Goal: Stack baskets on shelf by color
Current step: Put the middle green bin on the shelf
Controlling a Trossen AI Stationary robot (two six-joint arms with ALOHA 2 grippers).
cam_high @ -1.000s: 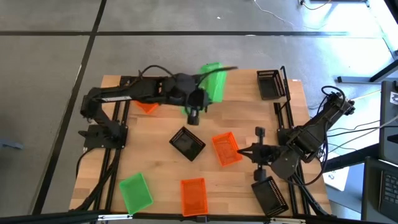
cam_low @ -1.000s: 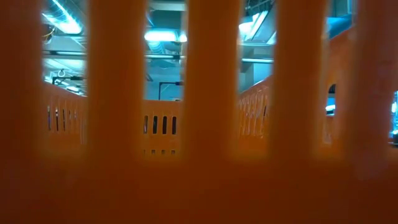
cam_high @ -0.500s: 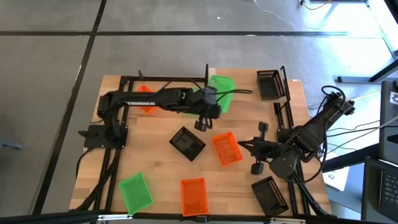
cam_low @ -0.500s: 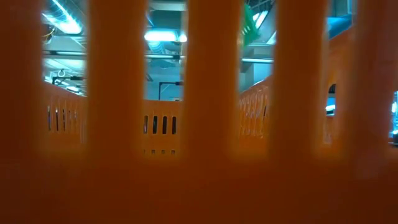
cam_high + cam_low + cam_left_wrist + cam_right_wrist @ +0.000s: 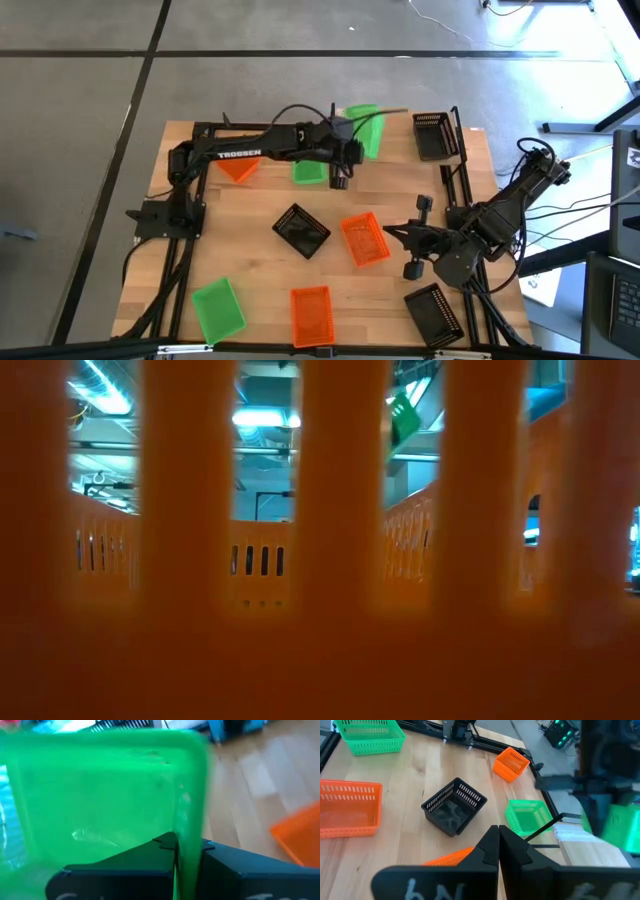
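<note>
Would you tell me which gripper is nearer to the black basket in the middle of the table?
Left. The left gripper, holding a green basket, is beyond the black basket; the right gripper sits farther away, past an orange basket.

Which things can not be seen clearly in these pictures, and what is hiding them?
- Low view: an orange basket against the lens blocks nearly the whole table.
- Left wrist view: the held green basket fills the picture, hiding the shelf.
- High view: the shelf plank is mostly covered by the left arm and the left gripper.
- Right wrist view: the left arm is blurred.
</note>
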